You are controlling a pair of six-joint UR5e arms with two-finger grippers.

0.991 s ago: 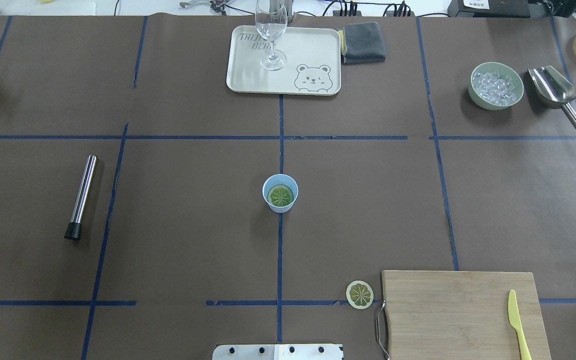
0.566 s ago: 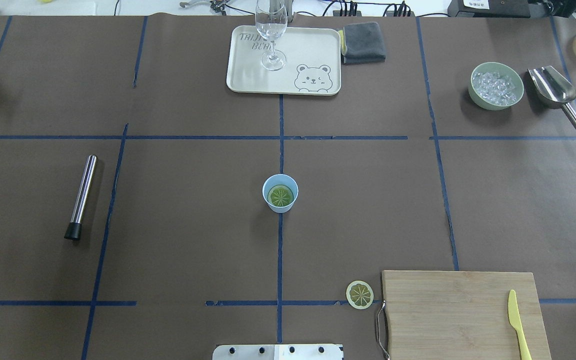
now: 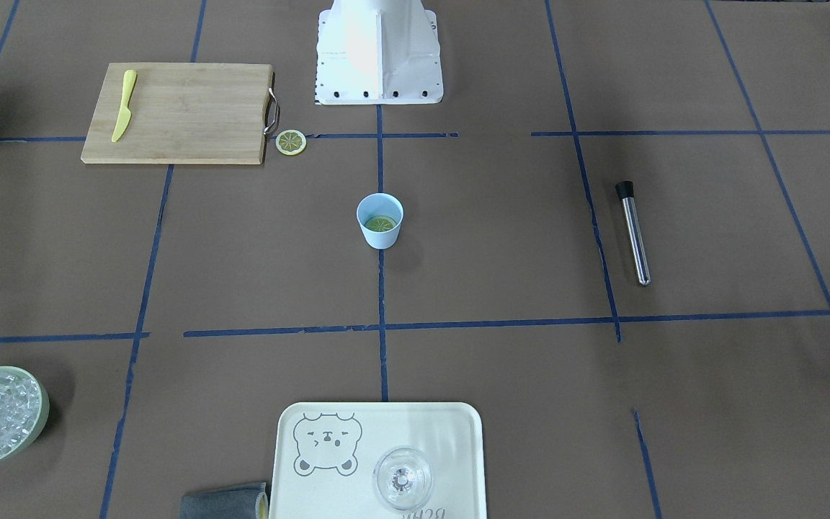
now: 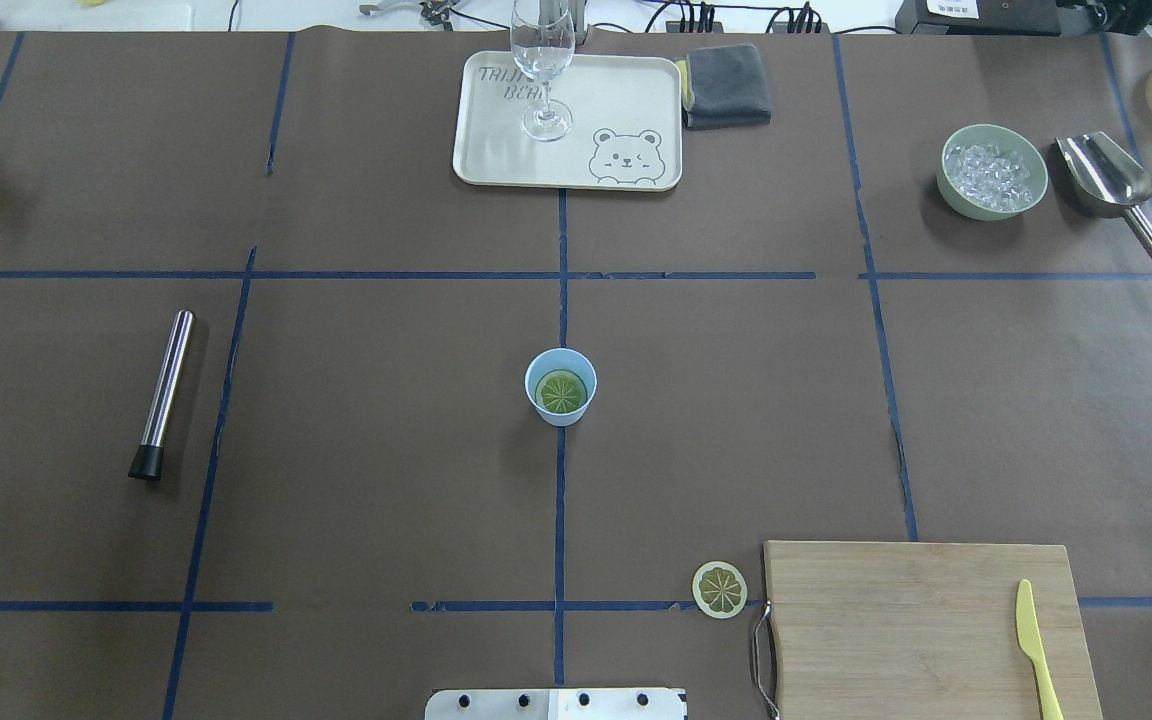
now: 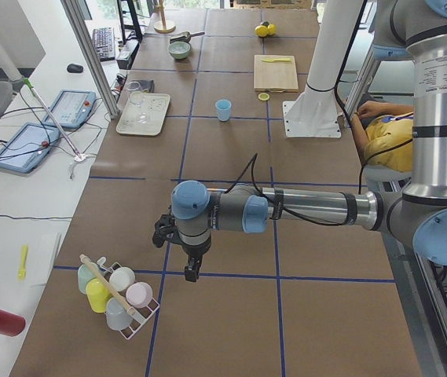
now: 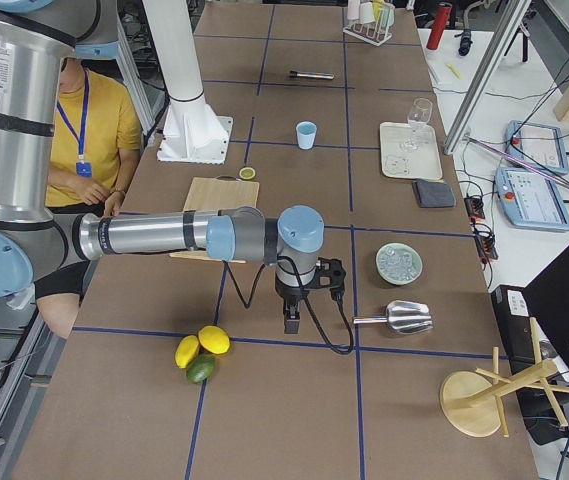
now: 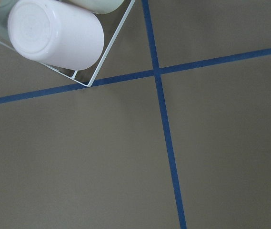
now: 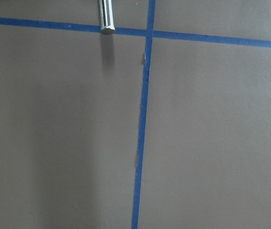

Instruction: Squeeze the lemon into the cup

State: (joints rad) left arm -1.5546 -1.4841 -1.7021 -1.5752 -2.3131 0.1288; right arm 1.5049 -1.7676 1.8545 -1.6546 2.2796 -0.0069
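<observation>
The light-blue cup (image 4: 560,420) (image 3: 380,239) stands upright at the table's centre, with a round lemon slice (image 4: 561,392) (image 3: 380,224) lying flat inside it. Another lemon slice (image 4: 719,589) (image 3: 291,142) lies on the paper beside the cutting board's handle. Neither gripper shows in the overhead or front views. The left gripper (image 5: 191,272) hangs near the rack of cups at the table's left end. Far from the cup, the right gripper (image 6: 290,323) hangs near the scoop at the right end. I cannot tell whether either is open or shut.
A cutting board (image 4: 921,630) holds a yellow knife (image 4: 1036,650). A tray (image 4: 626,100) carries a wine glass (image 4: 542,70). An ice bowl (image 4: 993,205), scoop (image 4: 1111,185) and steel muddler (image 4: 164,392) lie around. Whole lemons (image 6: 202,350) sit near the right arm. A seated person (image 6: 84,130) is beside the robot.
</observation>
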